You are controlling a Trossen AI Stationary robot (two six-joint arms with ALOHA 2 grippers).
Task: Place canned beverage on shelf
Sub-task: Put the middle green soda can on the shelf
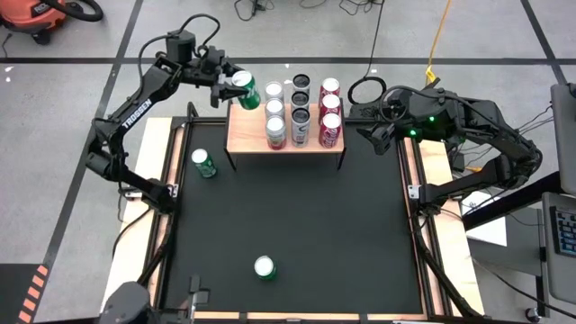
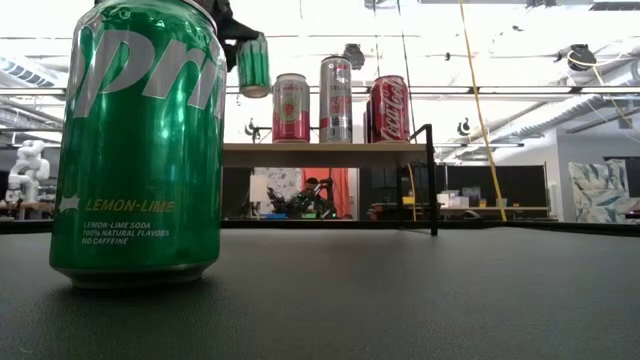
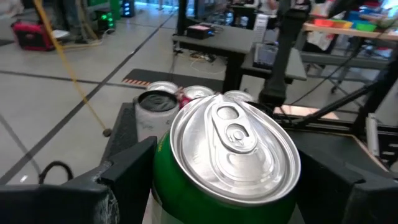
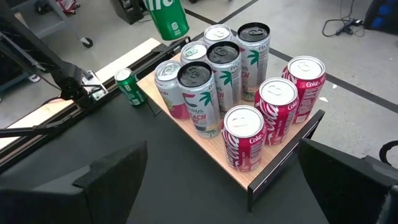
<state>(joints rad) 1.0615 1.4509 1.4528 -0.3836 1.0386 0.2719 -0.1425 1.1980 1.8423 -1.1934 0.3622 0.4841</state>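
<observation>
From above, the left gripper (image 1: 236, 87) clamps a green aluminium can (image 1: 246, 91), tilted, in the air over the left end of the shelf (image 1: 243, 133), a small stand with a pale wood plank top and thin black legs. 3 columns of cans stand on the plank: 3 silver-topped cans (image 1: 274, 112) on the left, 3 dark-topped cans (image 1: 301, 99) in the middle, 3 red cola cans (image 1: 330, 110) on the right. 2 more green cans stand on the matte black table (image 1: 342, 234), 1 near the left rail (image 1: 203, 163) and 1 near the front edge (image 1: 265, 268). The right gripper (image 1: 371, 129) waits just beside the shelf's right end, fingers spread wide and holding nothing.

At table height, the front green can fills the left foreground, its glossy wall printed lemon-lime. Beyond it the held can hangs above the plank, clear of the wood, left of a pink can (image 2: 291, 107), a tall silver can (image 2: 336, 99) and a red cola can.

From the left wrist, 2 dark fingers (image 3: 134, 171) press the held can's green sides; its round brushed-metal lid and pull tab face the camera.

From the right wrist, all 9 cylinders on the plank show, 3 lids black, the rest bare silver, with the held can above the shelf's far end.
</observation>
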